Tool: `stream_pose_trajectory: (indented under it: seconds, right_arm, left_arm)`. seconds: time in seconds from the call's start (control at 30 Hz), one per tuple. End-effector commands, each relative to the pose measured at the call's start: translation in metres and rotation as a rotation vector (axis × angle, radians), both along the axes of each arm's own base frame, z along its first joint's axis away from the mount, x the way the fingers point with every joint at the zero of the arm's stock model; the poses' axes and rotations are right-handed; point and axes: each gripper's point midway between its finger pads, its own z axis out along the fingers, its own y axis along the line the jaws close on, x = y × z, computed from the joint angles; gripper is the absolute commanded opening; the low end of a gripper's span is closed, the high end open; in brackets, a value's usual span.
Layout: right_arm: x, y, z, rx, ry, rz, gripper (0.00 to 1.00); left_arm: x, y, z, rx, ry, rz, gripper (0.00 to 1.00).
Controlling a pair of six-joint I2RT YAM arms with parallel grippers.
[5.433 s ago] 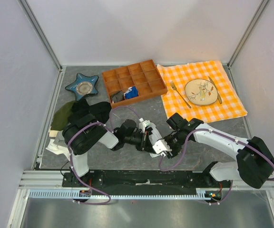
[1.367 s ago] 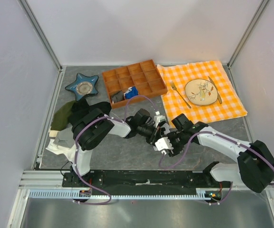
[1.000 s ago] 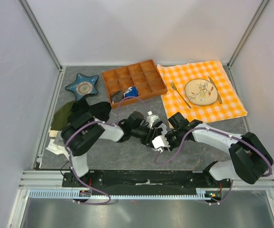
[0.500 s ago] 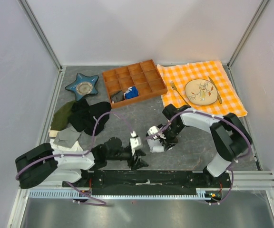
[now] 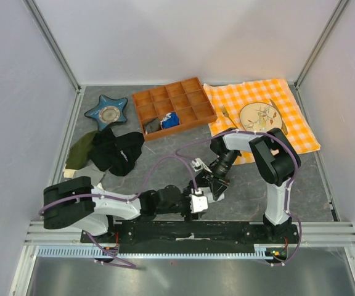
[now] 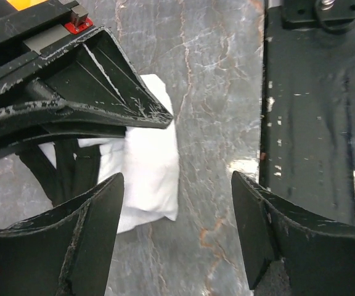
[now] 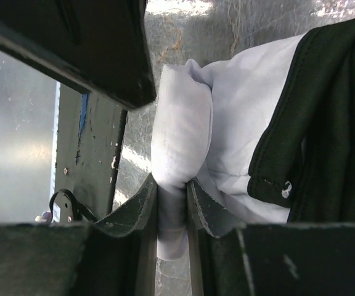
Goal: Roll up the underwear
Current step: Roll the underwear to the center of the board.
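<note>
Underwear [image 7: 239, 123] in right pincer [image 7: 172, 209]

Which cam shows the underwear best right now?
Left wrist: most of the underwear bundle shows on the table. Right wrist crops it, showing a fold pinched in the right gripper. Top external: tiny, mostly hidden.

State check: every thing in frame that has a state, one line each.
Underwear: bunched on the table, pinched at one fold.
Right fingers: shut on the underwear.
Left fingers: open, holding nothing.
Tray: two compartments filled, others look empty.
Checked cloth: spread flat.
Plate: upright on the checked cloth.
Black clothes: heaped.
</note>
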Motion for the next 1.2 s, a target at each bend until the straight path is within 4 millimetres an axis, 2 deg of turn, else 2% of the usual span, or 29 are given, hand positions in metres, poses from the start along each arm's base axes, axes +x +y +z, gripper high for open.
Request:
stream_pose_trajectory:
  seconds: [0.0,0.07,0.2,0.3,0.37,0.4,0.47,0.5,0.63,0.67,0.73,0.77,0.83,0.87,0.9,0.93,0.97,1.0,1.03,1.07,1.1,1.13,1.17]
  right_arm:
    - [0.003,-0.003,-0.009,-0.033,-0.01,0.021,0.22]
    - [0.003,-0.003,-0.01,-0.034,-0.014,0.019,0.23]
    - [0.006,-0.001,-0.01,-0.036,-0.023,0.01,0.24]
    - [0.008,0.0,-0.011,-0.034,-0.029,0.003,0.26]
    - [0.009,0.002,-0.01,-0.032,-0.034,-0.003,0.28]
    - [0.009,0.002,-0.009,-0.03,-0.036,-0.006,0.29]
    - [0.012,0.004,-0.006,-0.022,-0.053,-0.013,0.32]
    - [0.015,0.005,-0.003,-0.015,-0.062,-0.02,0.34]
    - [0.037,0.009,0.023,0.055,-0.152,-0.087,0.4]
    - [0.048,0.007,0.03,0.082,-0.174,-0.131,0.41]
    - [0.066,0.004,0.05,0.132,-0.248,-0.182,0.45]
    - [0.077,-0.002,0.057,0.155,-0.285,-0.219,0.46]
    - [0.086,-0.007,0.071,0.194,-0.38,-0.233,0.5]
    - [0.087,-0.01,0.074,0.201,-0.415,-0.228,0.52]
    - [0.081,-0.013,0.073,0.208,-0.43,-0.216,0.53]
    - [0.078,-0.013,0.082,0.241,-0.479,-0.201,0.55]
    - [0.075,-0.013,0.084,0.286,-0.532,-0.152,0.56]
    - [0.062,-0.014,0.079,0.306,-0.528,-0.128,0.59]
    - [0.056,-0.014,0.084,0.337,-0.576,-0.095,0.61]
    - [0.05,-0.009,0.083,0.364,-0.614,-0.045,0.64]
    - [0.039,-0.009,0.075,0.362,-0.611,-0.022,0.67]
    - [0.045,-0.006,0.076,0.365,-0.701,0.007,0.68]
    - [0.035,0.002,0.072,0.357,-0.706,0.037,0.69]
  left_arm:
    - [0.018,-0.017,0.001,0.05,-0.15,-0.001,0.77]
    - [0.025,-0.018,-0.005,0.078,-0.17,0.023,0.76]
    - [0.027,-0.02,-0.014,0.119,-0.171,0.024,0.75]
    - [0.029,-0.021,-0.024,0.156,-0.152,0.038,0.7]
    - [0.03,-0.023,-0.028,0.169,-0.128,0.055,0.6]
    - [0.03,-0.02,-0.036,0.203,-0.111,0.06,0.43]
    - [0.032,-0.021,-0.038,0.209,-0.066,0.095,0.23]
    - [0.031,-0.018,-0.044,0.227,-0.04,0.108,0.02]
    - [0.028,-0.005,-0.057,0.236,0.083,0.154,0.02]
    - [0.021,-0.005,-0.059,0.221,0.159,0.139,0.02]
    - [0.025,0.006,-0.064,0.196,0.244,0.163,0.02]
    - [0.018,0.007,-0.065,0.18,0.324,0.149,0.02]
    - [0.024,0.017,-0.07,0.164,0.411,0.181,0.02]
    - [0.019,0.017,-0.07,0.146,0.478,0.169,0.02]
    - [0.019,0.019,-0.072,0.141,0.517,0.177,0.02]
    - [0.027,0.025,-0.074,0.132,0.558,0.207,0.02]
    - [0.024,0.025,-0.075,0.117,0.633,0.207,0.02]
    - [0.025,0.028,-0.077,0.11,0.674,0.221,0.02]
    - [0.033,0.032,-0.079,0.098,0.714,0.247,0.02]
    - [0.032,0.032,-0.078,0.092,0.776,0.256,0.02]
    - [0.032,0.037,-0.087,0.118,0.826,0.28,0.02]
    - [0.041,0.035,-0.086,0.108,0.856,0.298,0.02]
    - [0.039,0.035,-0.086,0.112,0.916,0.304,0.02]
